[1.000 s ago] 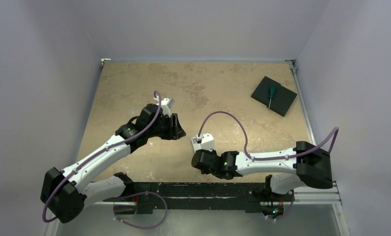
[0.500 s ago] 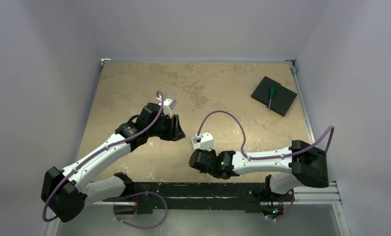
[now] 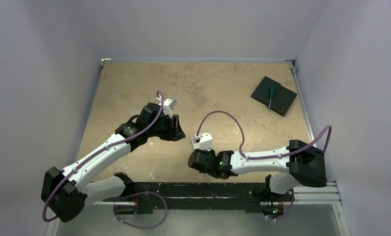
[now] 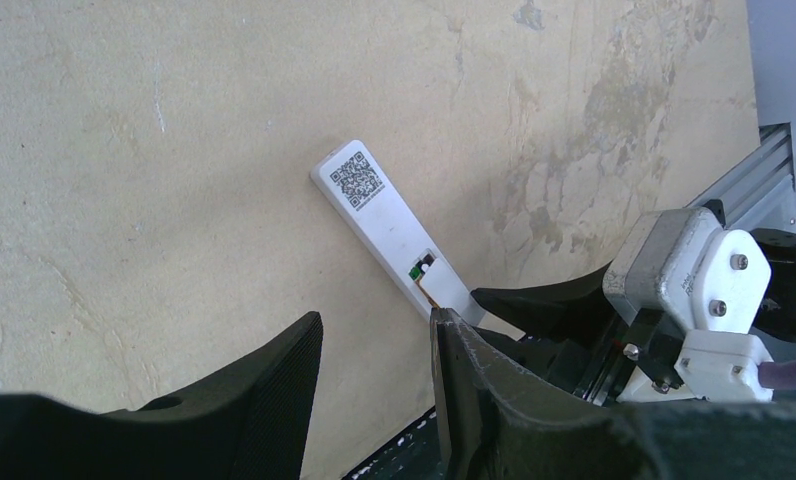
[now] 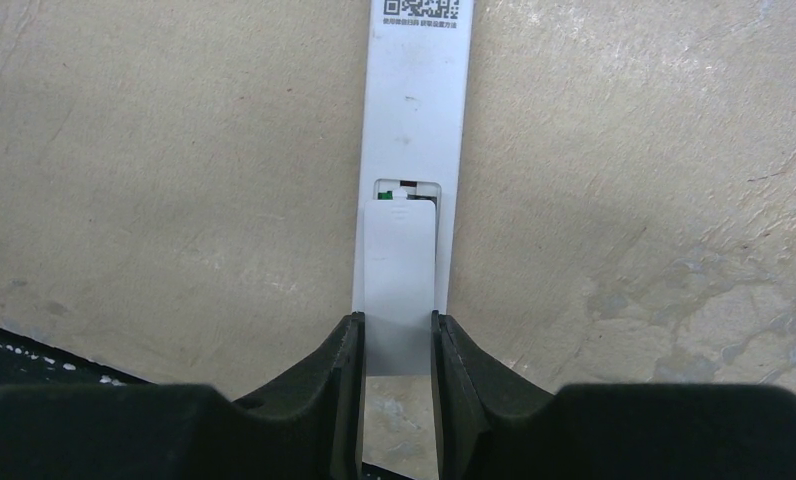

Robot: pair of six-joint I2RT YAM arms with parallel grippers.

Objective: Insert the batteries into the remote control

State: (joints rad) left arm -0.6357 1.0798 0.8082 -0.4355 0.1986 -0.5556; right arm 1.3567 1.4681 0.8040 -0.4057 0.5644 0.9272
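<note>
Right wrist, bottom centre: my right gripper (image 5: 396,345) clenches the cover (image 5: 399,265), likely to slide it shut on the remote (image 5: 416,110); my left gripper (image 4: 374,335) hangs released.

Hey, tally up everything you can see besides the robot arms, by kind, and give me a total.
Remote: 1
Battery cover: 1
Screwdriver: 1
Black pad: 1
Total: 4

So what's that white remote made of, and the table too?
The remote control looks like smooth, matte white plastic: even colour, crisp moulded edges, a printed code. Its battery cover looks the same. The table looks like mottled tan stone or stone-print laminate; I can't tell which.
</note>
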